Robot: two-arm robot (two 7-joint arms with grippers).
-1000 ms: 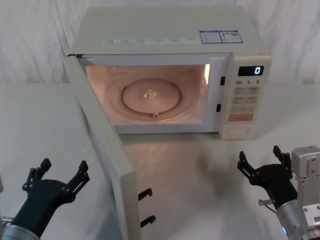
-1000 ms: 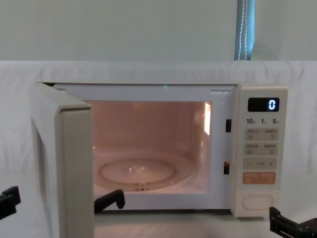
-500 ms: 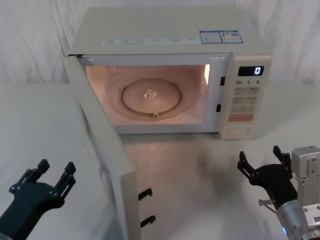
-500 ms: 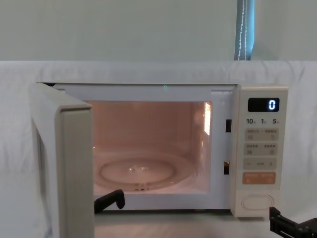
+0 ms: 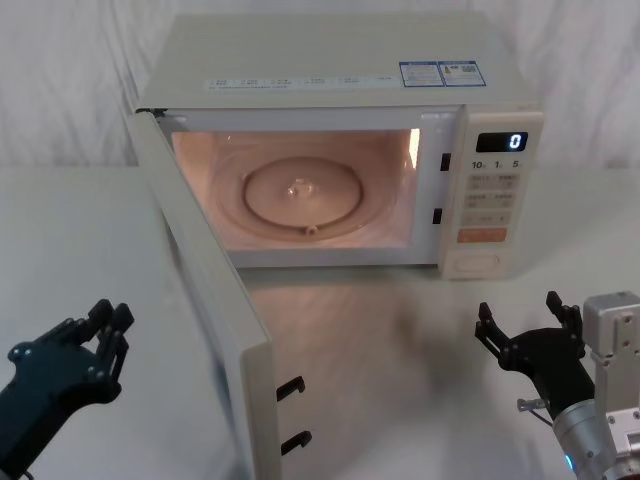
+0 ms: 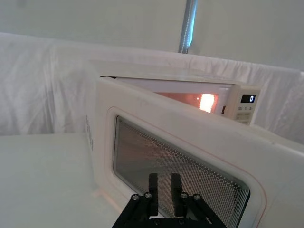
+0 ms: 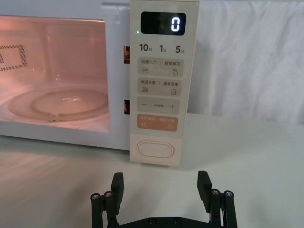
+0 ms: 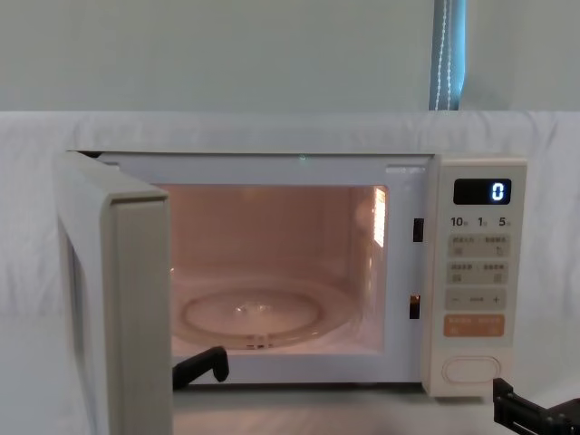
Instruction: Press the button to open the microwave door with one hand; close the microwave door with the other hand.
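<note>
Cream microwave door [image 5: 205, 300] open | glass turntable [image 5: 303, 197] inside lit cavity

The microwave door [image 5: 205, 300] stands swung wide open toward the robot, its lit cavity showing a glass turntable [image 5: 300, 195]. The left gripper [image 5: 95, 335] sits low, left of the door's outer face, fingers nearly together. The right gripper [image 5: 530, 322] hovers with fingers spread, before the button [image 5: 480, 263].
</note>
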